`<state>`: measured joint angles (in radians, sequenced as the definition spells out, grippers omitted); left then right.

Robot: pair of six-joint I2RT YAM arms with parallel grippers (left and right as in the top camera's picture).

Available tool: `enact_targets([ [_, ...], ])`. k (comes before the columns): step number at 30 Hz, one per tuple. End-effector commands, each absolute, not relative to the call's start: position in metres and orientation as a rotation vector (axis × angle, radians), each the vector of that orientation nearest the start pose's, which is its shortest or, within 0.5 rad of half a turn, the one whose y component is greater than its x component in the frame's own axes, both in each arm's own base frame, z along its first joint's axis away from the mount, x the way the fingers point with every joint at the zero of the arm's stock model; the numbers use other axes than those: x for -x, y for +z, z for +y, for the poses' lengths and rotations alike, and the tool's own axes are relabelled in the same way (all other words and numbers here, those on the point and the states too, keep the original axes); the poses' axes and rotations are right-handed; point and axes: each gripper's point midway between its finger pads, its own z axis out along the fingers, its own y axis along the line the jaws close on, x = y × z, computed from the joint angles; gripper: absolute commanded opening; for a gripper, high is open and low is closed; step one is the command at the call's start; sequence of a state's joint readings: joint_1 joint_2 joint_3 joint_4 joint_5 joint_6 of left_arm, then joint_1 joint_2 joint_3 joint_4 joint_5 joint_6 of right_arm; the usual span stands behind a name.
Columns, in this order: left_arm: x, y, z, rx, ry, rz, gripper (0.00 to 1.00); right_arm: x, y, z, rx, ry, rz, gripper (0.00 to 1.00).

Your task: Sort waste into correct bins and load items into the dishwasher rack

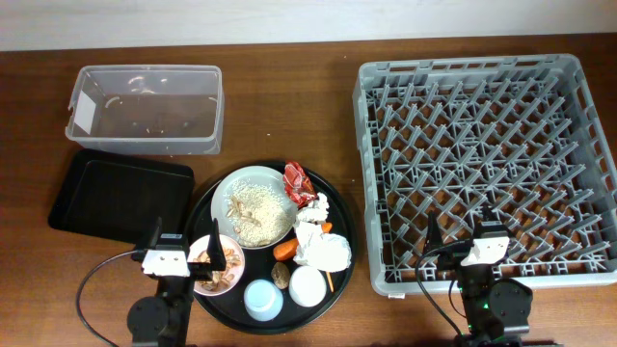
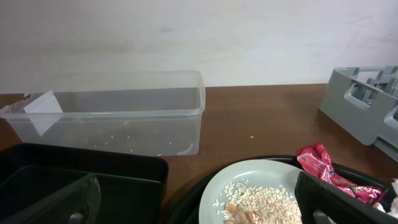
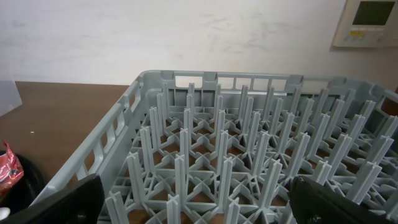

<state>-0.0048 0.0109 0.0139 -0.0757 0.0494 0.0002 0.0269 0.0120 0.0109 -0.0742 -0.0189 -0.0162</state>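
Left gripper (image 1: 183,238) spread wide, nothing held, at the near-left rim of the round black tray (image 1: 201,214); right gripper (image 1: 463,231) likewise wide apart and empty, over the near edge of the dishwasher rack (image 1: 482,145); plate (image 1: 253,185) bearing rice (image 1: 258,220), red wrapper (image 1: 297,181), napkins (image 1: 318,246) and carrot (image 1: 285,251) all lie on the round tray; clear tub (image 1: 145,111) and shallow black tray (image 1: 116,193) stand to its left

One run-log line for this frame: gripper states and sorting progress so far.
left gripper: open, empty | right gripper: open, empty | dishwasher rack: no dishes | plate, napkins, wrapper: on round black tray
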Motion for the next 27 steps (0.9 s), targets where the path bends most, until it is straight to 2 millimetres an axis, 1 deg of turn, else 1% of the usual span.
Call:
enact_targets([
  [1,-0.246,0.158,-0.011,-0.058,-0.043,1.642,0.99,-0.246,0.158,0.014,0.066,0.038,1.639,0.98],
  [3,-0.246,0.158,-0.013,-0.067,-0.053,1.641,0.99,-0.246,0.159,0.018,0.079,0.063,1.634,0.98],
  [5,-0.246,0.158,-0.013,-0.067,-0.053,1.641,0.99,-0.246,0.160,0.018,0.018,0.121,1.636,0.98],
  [6,-0.245,0.159,-0.013,-0.066,-0.052,1.644,0.99,-0.245,0.161,0.019,0.022,0.133,1.640,0.98],
  [8,-0.242,0.161,-0.013,-0.066,-0.053,1.672,0.99,-0.243,0.177,0.021,0.032,0.142,1.609,0.98],
  [9,-0.239,0.165,-0.013,-0.066,-0.055,1.692,0.99,-0.240,0.186,0.021,0.031,0.142,1.608,0.98],
  [10,-0.237,0.168,-0.013,-0.065,-0.055,1.709,0.99,-0.237,0.191,0.021,0.031,0.142,1.627,0.98],
  [14,-0.231,0.193,-0.013,-0.063,-0.058,1.775,0.99,-0.220,0.214,0.021,0.028,0.142,1.702,0.98],
  [15,-0.232,0.200,-0.013,-0.062,-0.061,1.832,0.99,-0.215,0.219,0.020,0.026,0.142,1.745,0.98],
  [17,-0.240,0.210,-0.014,-0.065,-0.069,1.929,0.99,-0.212,0.215,0.020,0.021,0.143,1.863,0.98],
  [19,-0.248,0.216,-0.015,-0.070,-0.083,1.993,0.99,-0.212,0.211,0.020,0.016,0.143,1.955,0.98],
  [21,-0.263,0.217,-0.023,-0.093,-0.138,2.118,0.99,-0.215,0.210,0.021,0.010,0.144,2.083,0.98],
  [24,-0.280,0.215,-0.026,-0.093,-0.169,2.290,0.99,-0.217,0.202,0.021,0.000,0.142,2.276,0.98],
  [25,-0.286,0.218,-0.029,-0.096,-0.195,2.360,0.99,-0.218,0.198,0.022,0.001,0.152,2.343,0.98],
  [26,-0.290,0.219,-0.031,-0.096,-0.214,2.427,0.99,-0.220,0.195,0.028,0.015,0.196,2.402,0.98],
  [27,-0.293,0.218,-0.031,-0.091,-0.218,2.483,0.99,-0.222,0.193,0.030,0.016,0.206,2.426,0.98],
])
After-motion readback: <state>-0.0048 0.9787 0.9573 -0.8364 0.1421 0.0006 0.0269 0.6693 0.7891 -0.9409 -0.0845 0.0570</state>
